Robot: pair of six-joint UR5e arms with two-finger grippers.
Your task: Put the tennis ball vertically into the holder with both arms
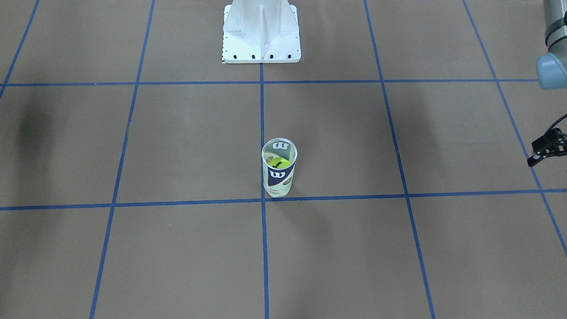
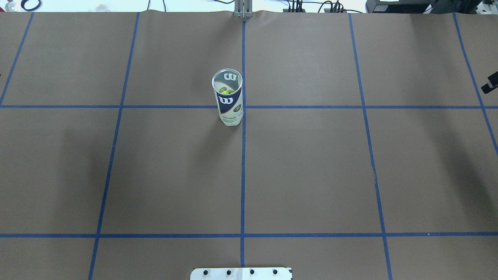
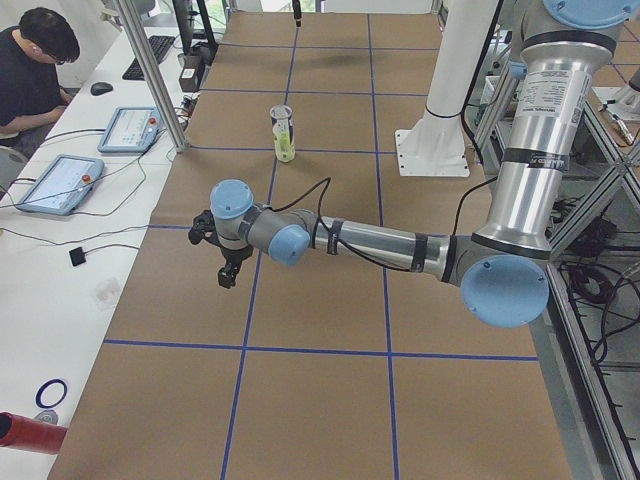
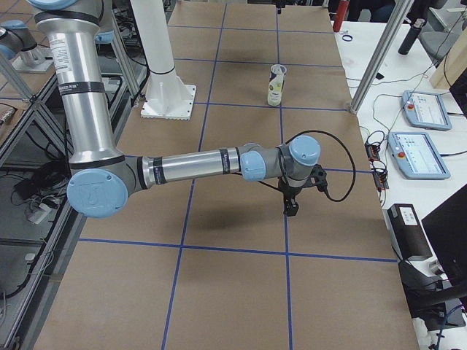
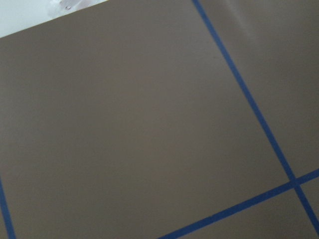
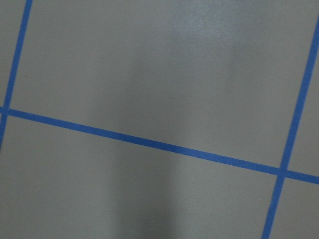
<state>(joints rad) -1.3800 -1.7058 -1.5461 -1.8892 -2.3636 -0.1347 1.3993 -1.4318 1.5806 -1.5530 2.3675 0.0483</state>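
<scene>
Holder (image 1: 278, 175) upright, ball (image 1: 278, 163) inside; white base (image 1: 261, 33) well apart. Left gripper (image 1: 535, 158), right gripper (image 4: 291, 208) out wide; both fully open.

The left arm (image 3: 370, 243) and the right arm (image 4: 186, 168) are held outstretched and level. The left gripper (image 3: 227, 279) and the right gripper (image 4: 291, 209) are pointed down, and they are fully open.

Brown paper-covered tabletop (image 2: 311, 175), gridded with blue tape lines (image 2: 242, 175). Alongside, a white side desk (image 3: 40, 330) bearing one blue-edged tablet console (image 3: 130, 128) near another (image 3: 60, 183), a blue tape ring (image 3: 50, 392) and a red cylinder (image 3: 25, 432). At the far end, a seated person in a black top (image 3: 30, 85).
</scene>
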